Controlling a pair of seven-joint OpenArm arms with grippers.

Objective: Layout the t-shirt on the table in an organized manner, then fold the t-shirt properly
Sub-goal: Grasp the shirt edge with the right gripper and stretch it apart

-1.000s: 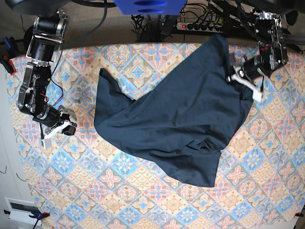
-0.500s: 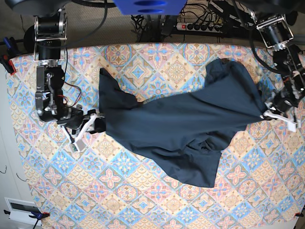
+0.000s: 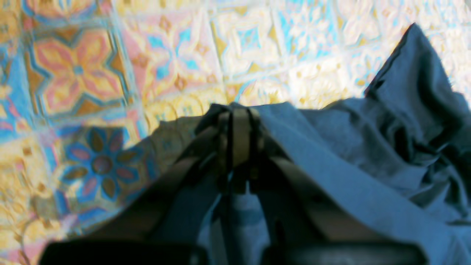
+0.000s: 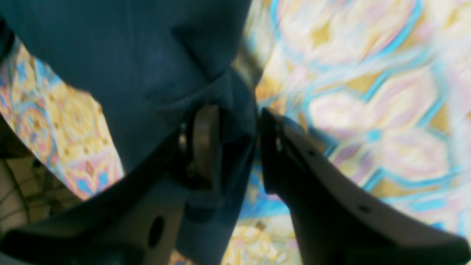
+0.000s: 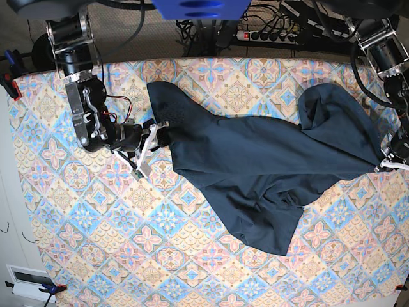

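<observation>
The dark navy t-shirt (image 5: 255, 160) lies crumpled and stretched across the table (image 5: 192, 256), from the back left to the right edge, with a flap hanging toward the front. My left gripper (image 5: 385, 165) is at the table's right side, shut on the shirt's right tip. In the left wrist view the gripper (image 3: 239, 117) pinches the cloth (image 3: 368, 147). My right gripper (image 5: 155, 130) is at the shirt's left edge. In the right wrist view the gripper (image 4: 235, 143) has its jaws part open with a fold of the shirt (image 4: 128, 55) between them.
A power strip (image 5: 268, 35) and cables lie behind the table's back edge. Clamps (image 5: 9, 80) grip the cloth at the left edge. A white box (image 5: 29, 278) sits off the front left corner.
My left gripper has pulled the shirt's tip further right and forward, stretching the shirt flat. My right gripper has moved back and right along the shirt's left edge and opened partway.
</observation>
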